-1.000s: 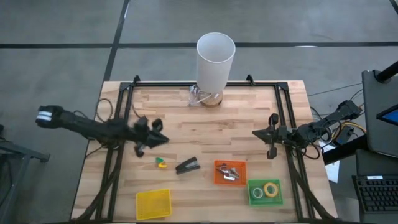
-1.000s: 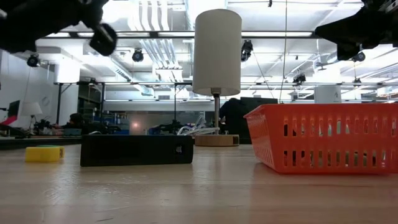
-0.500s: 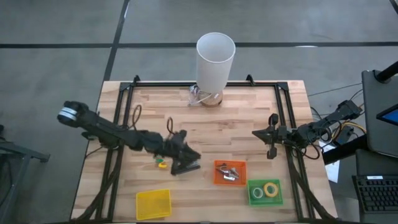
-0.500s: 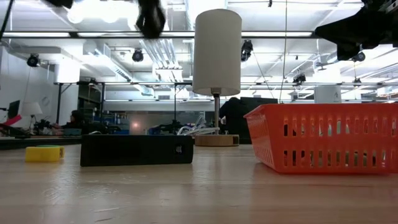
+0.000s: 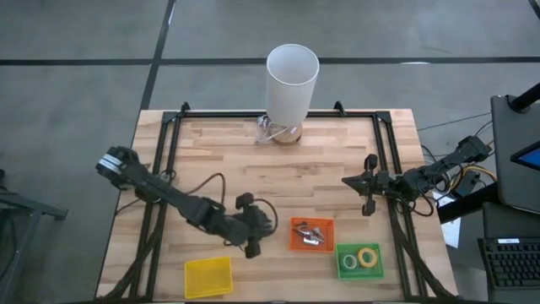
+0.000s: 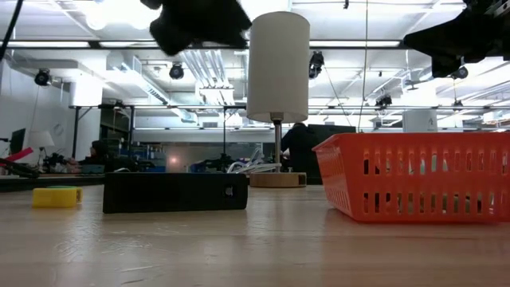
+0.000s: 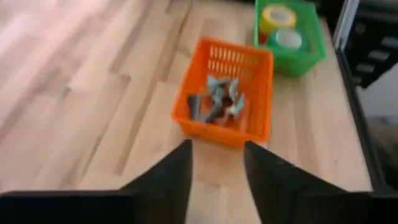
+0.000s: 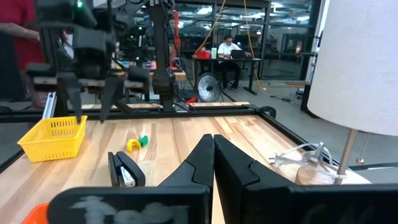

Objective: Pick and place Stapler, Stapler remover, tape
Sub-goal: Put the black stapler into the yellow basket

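Likely the rigid, smooth black desk stapler (image 6: 174, 192) suits a mid-body pinch; left fingers (image 7: 169, 177) spread, right fingers (image 8: 200, 163) pressed together at three o'clock.

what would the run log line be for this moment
left gripper: open, above stapler | right gripper: shut, waiting at right edge | stapler: on table, ungrasped

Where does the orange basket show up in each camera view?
High view: the orange basket sits right of centre, near the table's front edge.
Low view: at the right, standing on the table.
Left wrist view: near the centre, with metal pieces inside.
Right wrist view: only an orange sliver in a bottom corner, likely the basket.
Shared landmark: the white lamp, seen in the high, low and right wrist views.
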`<state>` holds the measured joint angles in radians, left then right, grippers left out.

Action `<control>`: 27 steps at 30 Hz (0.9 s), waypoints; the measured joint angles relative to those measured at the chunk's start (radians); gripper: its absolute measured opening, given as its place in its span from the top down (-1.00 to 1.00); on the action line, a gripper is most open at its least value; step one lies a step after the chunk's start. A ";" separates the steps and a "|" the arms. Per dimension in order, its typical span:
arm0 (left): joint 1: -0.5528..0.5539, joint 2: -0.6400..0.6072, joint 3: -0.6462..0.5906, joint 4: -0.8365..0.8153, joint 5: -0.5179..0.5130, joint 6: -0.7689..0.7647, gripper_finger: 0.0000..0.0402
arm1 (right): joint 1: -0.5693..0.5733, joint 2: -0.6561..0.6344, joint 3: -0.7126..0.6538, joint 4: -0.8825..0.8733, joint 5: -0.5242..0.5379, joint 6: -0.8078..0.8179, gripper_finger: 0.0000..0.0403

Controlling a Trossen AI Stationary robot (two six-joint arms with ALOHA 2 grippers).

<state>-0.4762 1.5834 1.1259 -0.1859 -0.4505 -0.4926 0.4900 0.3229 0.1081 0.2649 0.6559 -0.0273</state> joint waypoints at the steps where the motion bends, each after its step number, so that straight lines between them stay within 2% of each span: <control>1: -0.004 0.014 0.000 -0.003 0.007 -0.004 0.22 | 0.000 0.000 0.000 0.000 0.000 -0.001 0.96; 4: -0.016 0.051 0.001 -0.001 0.021 -0.052 0.08 | 0.000 0.000 0.000 0.000 0.000 0.000 0.96; 8: -0.028 0.103 -0.001 -0.043 0.021 -0.061 0.05 | 0.000 0.000 0.000 0.000 0.000 -0.001 0.96; 19: -0.029 0.230 0.002 -0.052 0.011 -0.058 0.24 | 0.000 0.000 0.000 0.000 0.000 0.000 0.96; 27: -0.028 0.235 -0.002 -0.099 -0.045 -0.042 0.36 | 0.000 0.000 0.000 0.000 0.000 -0.001 0.96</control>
<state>-0.5037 1.8187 1.1240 -0.2846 -0.4951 -0.5350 0.4900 0.3233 0.1081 0.2649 0.6559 -0.0288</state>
